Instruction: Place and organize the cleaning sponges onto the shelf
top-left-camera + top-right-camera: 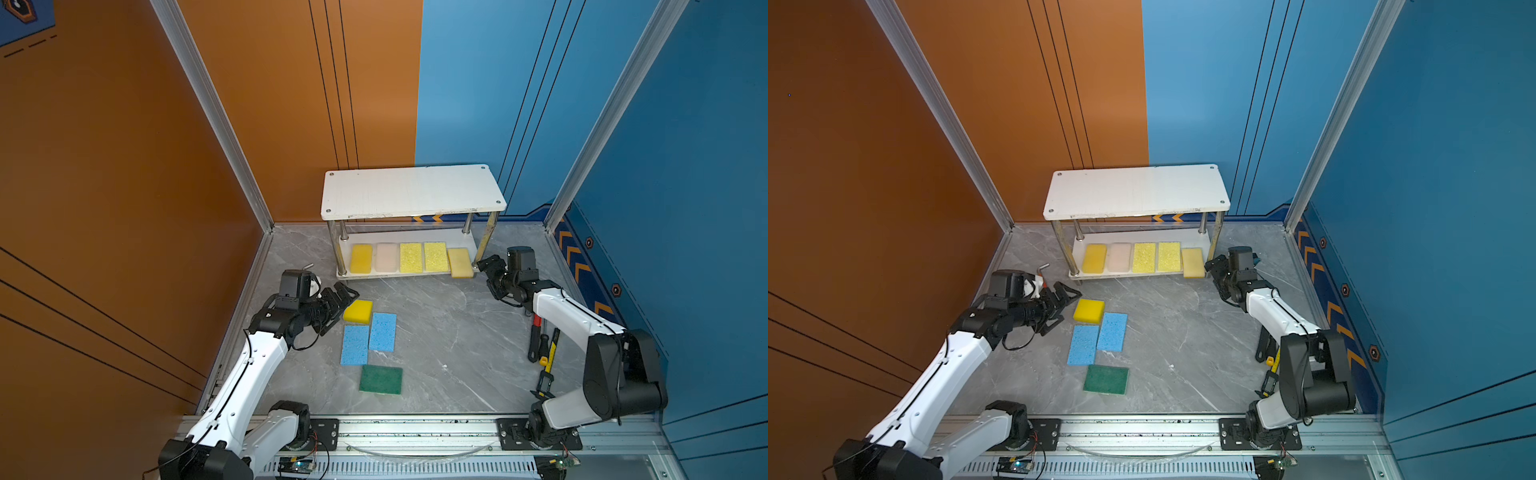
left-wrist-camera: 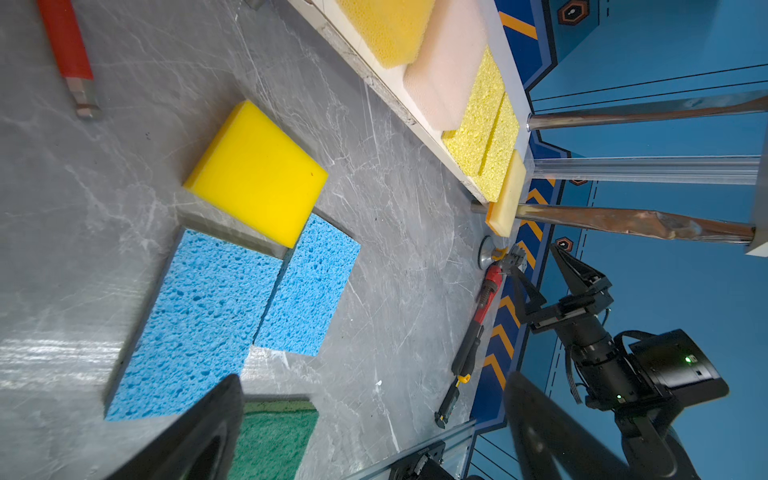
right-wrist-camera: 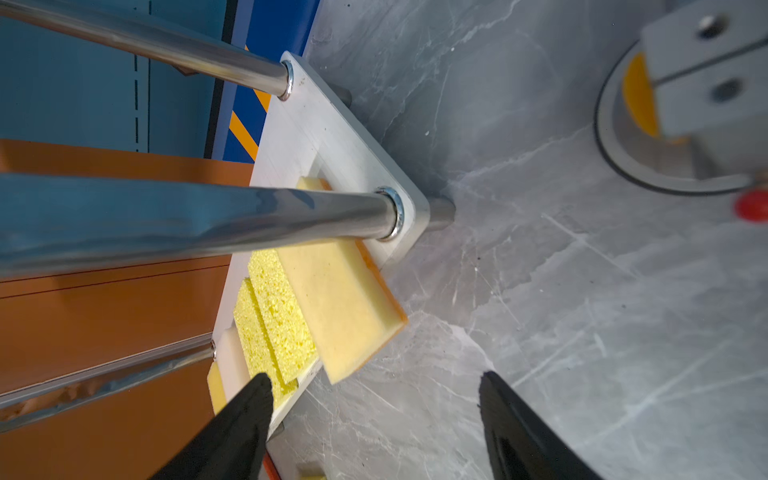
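On shelf (image 1: 411,191) lower board, five sponges (image 1: 1144,257): one bright yellow (image 1: 360,258), one cream-pink (image 1: 385,257), two pale yellow (image 1: 410,257) (image 1: 435,257), one tan (image 1: 460,262), overhanging. Worktop (image 1: 449,332) holds four: one bright yellow (image 1: 358,311), two blue (image 1: 355,345) (image 1: 382,332), one green (image 1: 380,379). Left claw (image 1: 338,312), right claw (image 1: 486,280): wide apart, empty.

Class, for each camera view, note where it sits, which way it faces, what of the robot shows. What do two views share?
Top views: high over the base rail, looking down at the shelf, left arm and right arm.
Left wrist: on the left arm, facing across blue sponges to the shelf; own open jaws, right arm.
Right wrist: at the shelf's end, facing the tan sponge; own open jaws.
Shared: both wrist views show the tan sponge.
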Available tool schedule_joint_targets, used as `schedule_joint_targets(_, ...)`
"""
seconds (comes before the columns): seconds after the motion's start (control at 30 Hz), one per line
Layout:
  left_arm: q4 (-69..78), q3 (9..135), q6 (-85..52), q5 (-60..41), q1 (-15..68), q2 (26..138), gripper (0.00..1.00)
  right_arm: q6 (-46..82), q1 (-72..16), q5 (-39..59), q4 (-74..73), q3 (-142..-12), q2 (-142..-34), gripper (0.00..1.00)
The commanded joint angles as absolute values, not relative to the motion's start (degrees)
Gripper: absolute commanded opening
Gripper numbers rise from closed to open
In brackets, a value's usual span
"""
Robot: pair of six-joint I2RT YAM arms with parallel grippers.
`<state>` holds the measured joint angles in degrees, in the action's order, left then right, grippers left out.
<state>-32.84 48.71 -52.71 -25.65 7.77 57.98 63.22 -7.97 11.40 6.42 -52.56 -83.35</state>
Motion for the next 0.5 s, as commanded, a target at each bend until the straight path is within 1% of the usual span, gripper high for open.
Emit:
schedule_joint_targets(0.0, -33.58, 48.8, -51.16, -24.13, 7.11, 58.31, 0.98, 56.7, -8.59, 14.61, 18.82, -49.64, -80.45, 0.74)
schedule_joint_targets(0.03, -33.53, 48.73, -50.97, -24.04, 7.12, 58.65, 0.98, 55.84, -8.67, 15.83, 20.16, -49.06, -80.58, 0.68)
schedule_joint_targets(0.07, -33.57, 48.69, -50.83, -24.03, 7.1, 59.13, 0.98, 54.99, -8.63, 17.46, 20.89, -48.72, -81.14, 0.55)
schedule_joint_targets(0.13, -33.42, 48.77, -50.86, -23.93, 7.12, 59.68, 0.98, 54.25, -8.4, 20.07, 21.23, -48.65, -82.86, 0.2)
schedule_joint_targets(0.17, -33.4, 48.79, -51.01, -23.59, 7.2, 59.77, 0.98, 54.14, -8.35, 21.16, 21.19, -49.07, -83.7, 0.06)
schedule_joint_targets(0.2, -33.4, 48.93, -51.06, -23.3, 7.17, 59.7, 0.98, 53.91, -8.35, 21.71, 21.13, -49.78, -84.49, 0.0)
schedule_joint_targets(0.37, -35.59, 48.88, -51.63, -18.66, 6.18, 56.63, 0.98, 52.83, -8.57, 22.69, 21.05, -55.35, -90.02, 0.0)
schedule_joint_targets(0.47, -36.12, 47.66, -52.35, -18.8, 4.73, 55.22, 0.98, 53.61, -8.59, 22.82, 19.5, -56.99, -93.11, 0.0)
